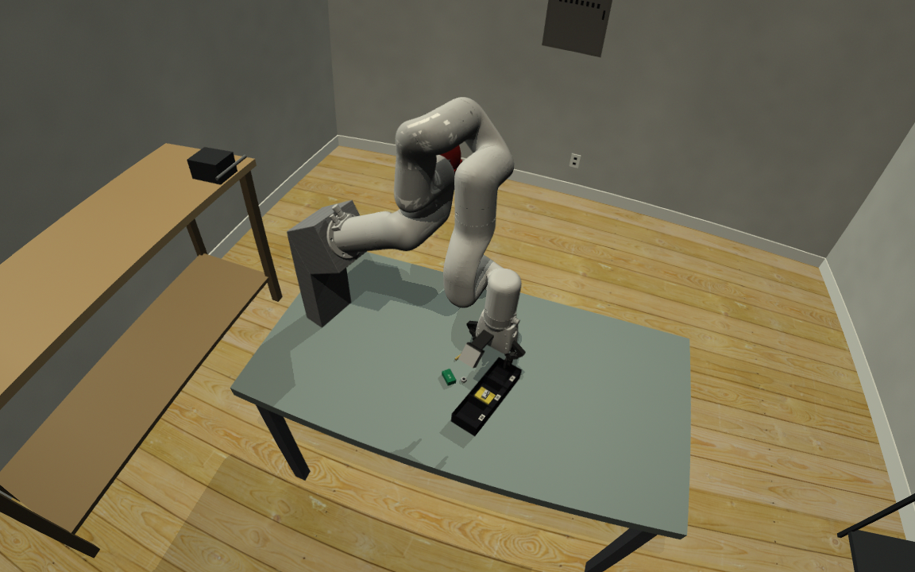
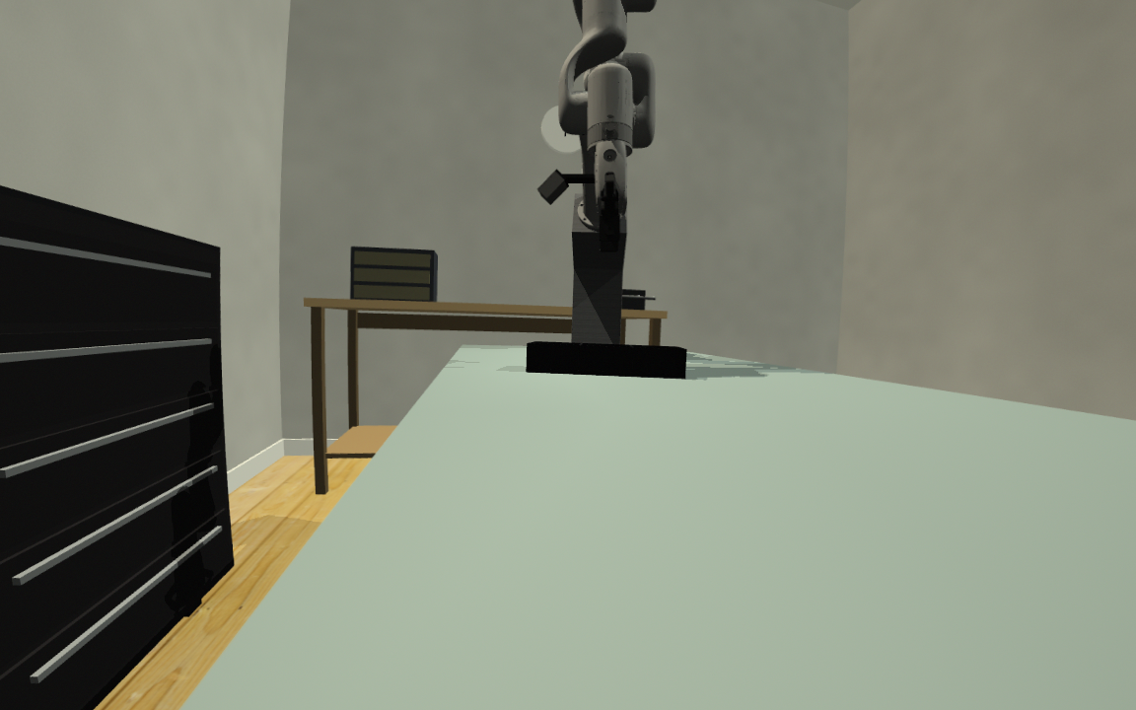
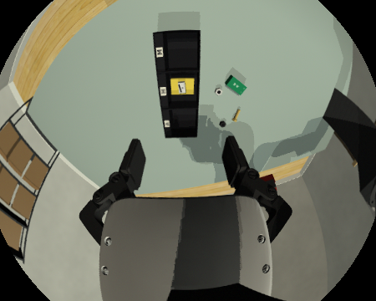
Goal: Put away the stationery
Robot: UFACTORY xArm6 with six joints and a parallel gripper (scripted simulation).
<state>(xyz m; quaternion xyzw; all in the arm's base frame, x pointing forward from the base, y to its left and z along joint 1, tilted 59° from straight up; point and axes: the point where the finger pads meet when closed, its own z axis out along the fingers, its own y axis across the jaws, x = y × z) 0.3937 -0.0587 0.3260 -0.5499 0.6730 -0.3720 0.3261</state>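
A row of three joined black bins [image 1: 485, 404] lies on the grey-green table; it also shows in the wrist view [image 3: 177, 84] and as a low black block in the exterior view [image 2: 605, 359]. The small labels on the bins are too small to read. A yellow flat thing [image 3: 181, 86] lies in the middle bin [image 1: 484, 395]. On the table beside the bins lie a green block [image 3: 236, 83] [image 1: 449, 376], a small white ring [image 3: 218, 92], a short brass piece [image 3: 237, 114] and a tiny black thing [image 3: 223, 124]. My gripper [image 3: 183, 147] [image 1: 496, 353] [image 2: 609, 225] is open and empty, high above the middle of the bin row.
The arm's grey base block [image 1: 322, 263] stands at the middle of the table's left edge. A wooden bench with a black box [image 1: 210, 164] stands to the left of the table. A black chest of drawers [image 2: 78, 423] stands near the table's other end.
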